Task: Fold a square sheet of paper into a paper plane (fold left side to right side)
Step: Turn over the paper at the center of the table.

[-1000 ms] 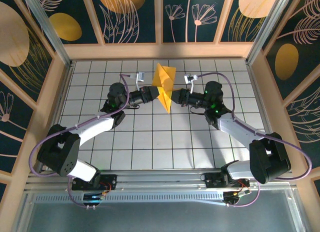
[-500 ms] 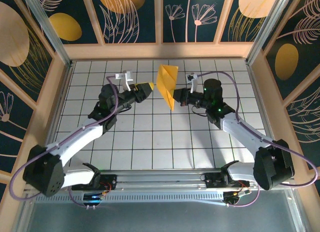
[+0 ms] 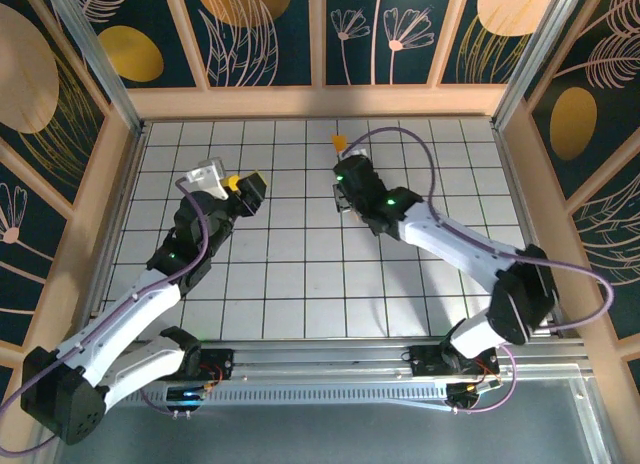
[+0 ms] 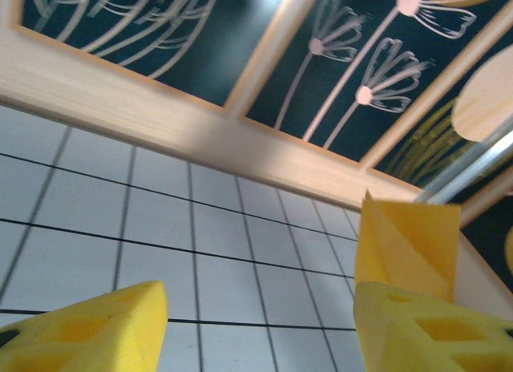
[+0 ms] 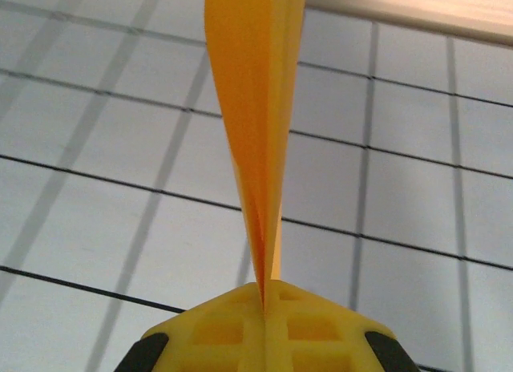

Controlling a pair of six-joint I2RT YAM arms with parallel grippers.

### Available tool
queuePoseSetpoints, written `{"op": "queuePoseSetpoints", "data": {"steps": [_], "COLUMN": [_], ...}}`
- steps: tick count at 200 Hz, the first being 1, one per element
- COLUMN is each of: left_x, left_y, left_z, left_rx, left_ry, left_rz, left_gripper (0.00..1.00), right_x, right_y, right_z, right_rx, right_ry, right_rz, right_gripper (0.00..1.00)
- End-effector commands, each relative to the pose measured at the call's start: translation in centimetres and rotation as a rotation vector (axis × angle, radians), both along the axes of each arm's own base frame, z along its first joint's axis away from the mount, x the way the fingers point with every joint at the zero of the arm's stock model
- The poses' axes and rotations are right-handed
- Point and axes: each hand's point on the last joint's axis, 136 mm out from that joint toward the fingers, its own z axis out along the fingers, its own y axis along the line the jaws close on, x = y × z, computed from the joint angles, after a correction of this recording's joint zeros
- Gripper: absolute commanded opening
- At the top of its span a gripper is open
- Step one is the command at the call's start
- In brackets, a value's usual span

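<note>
**A:** How is the left arm set?

**B:** In the top view it rises from its base at 7 o'clock. Its long white link stretches toward 1 o'clock across the tiled floor (image 3: 300, 284). The left gripper (image 3: 243, 187) sits at about 10 o'clock from the floor's middle, well apart from the other arm.

**A:** And its jaws?

**B:** Spread. On its own wrist camera the two yellow fingers (image 4: 88, 332) sit at 7 and 5 o'clock with bare tiles between them and nothing gripped.

**A:** The right arm?

**B:** Its base is at 5 o'clock and its elbow bends out at 4 o'clock, near the side wall. The forearm then reaches back toward 10 o'clock, so the wrist hangs near 12 o'clock on the floor, close to the far wall.

**A:** Is it holding anything?

**B:** Yes. The right gripper (image 5: 264, 290) has its fingers pressed together on the folded orange-yellow paper (image 5: 252, 107). It pinches the narrow end. In the wrist view the paper runs from the fingertips toward 12 o'clock. It is seen edge-on, two layers meeting at a crease, with tiles behind it.

**A:** Can the left wrist see it?

**B:** A broad, creased yellow face of the paper shows at 3 o'clock there, just above the finger on that side.
</note>
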Motion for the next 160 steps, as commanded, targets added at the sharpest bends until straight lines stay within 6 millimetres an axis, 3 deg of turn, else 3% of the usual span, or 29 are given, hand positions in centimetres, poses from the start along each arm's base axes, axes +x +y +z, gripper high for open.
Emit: {"op": "queuePoseSetpoints", "data": {"steps": [1, 63, 92, 138, 160], "left_x": [-0.4, -0.4, -0.2, 0.0, 0.1], "left_y": [2.4, 2.8, 2.6, 2.2, 2.0], "left_z": [-0.6, -1.1, -1.3, -1.8, -1.8], "left_rx": [0.038, 0.046, 0.052, 0.056, 0.053], "left_ry": [0.0, 0.015, 0.023, 0.037, 0.04], "left_rz": [0.117, 0.134, 0.127, 0.116, 0.109], "left_gripper": [0.65, 0.66, 0.67, 0.67, 0.67], "right_x": [-0.1, 0.0, -0.4, -1.6, -1.9], "right_y": [-3.4, -2.0, -0.8, 0.9, 1.5], "right_z": [-1.4, -11.5, -15.6, -18.8, -18.9], "right_rx": [-0.323, -0.71, -0.767, -0.686, -0.635], "right_ry": [-0.009, 0.17, 0.226, 0.323, 0.342], "right_rz": [-0.126, -0.122, -0.091, -0.019, -0.001], "right_gripper": [0.0, 0.0, 0.0, 0.0, 0.11]}}
